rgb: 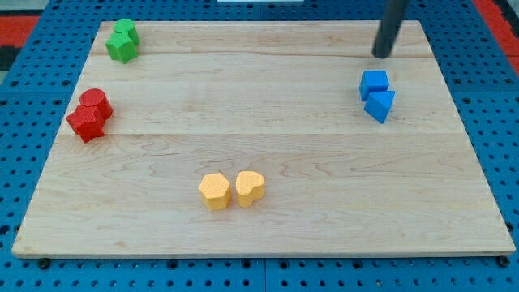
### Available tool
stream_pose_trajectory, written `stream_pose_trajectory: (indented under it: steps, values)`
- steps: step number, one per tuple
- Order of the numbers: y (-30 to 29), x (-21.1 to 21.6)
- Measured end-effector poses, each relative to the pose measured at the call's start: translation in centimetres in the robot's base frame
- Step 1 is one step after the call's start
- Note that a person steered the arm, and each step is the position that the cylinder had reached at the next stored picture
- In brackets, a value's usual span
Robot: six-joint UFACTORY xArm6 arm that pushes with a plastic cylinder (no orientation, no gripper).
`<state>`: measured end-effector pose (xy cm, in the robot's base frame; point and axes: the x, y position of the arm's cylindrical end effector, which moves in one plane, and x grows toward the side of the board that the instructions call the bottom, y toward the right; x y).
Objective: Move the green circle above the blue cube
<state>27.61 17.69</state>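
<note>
1. While the wooden board (268, 105) fills most of the view, my tip (379, 55) rests near its top right corner; it is a bare rod, with no jaws.
2. Two blue blocks, the blue cube (374, 83) and a blue wedge-like block (379, 105), touch by the right edge, just below my tip.
3. Two red blocks (90, 115) sit at the left edge.
4. Two yellow blocks (232, 190) lie near the bottom edge.
5. Two green blocks (122, 41) touch in the top left corner; I cannot tell which is the circle.

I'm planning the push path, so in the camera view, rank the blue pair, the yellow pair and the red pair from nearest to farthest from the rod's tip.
Measured from my tip, at the view's top right:
1. The blue blocks, just below the tip at the right edge.
2. The yellow blocks, bottom centre.
3. The red blocks, far at the view's left edge.
</note>
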Motion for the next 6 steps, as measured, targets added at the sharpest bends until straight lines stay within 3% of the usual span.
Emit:
stream_pose_trajectory:
  steps: [2, 5, 6]
  values:
    - [-10.4, 5.8]
    - [-28.1, 5.0]
    - [-38.1, 5.1]
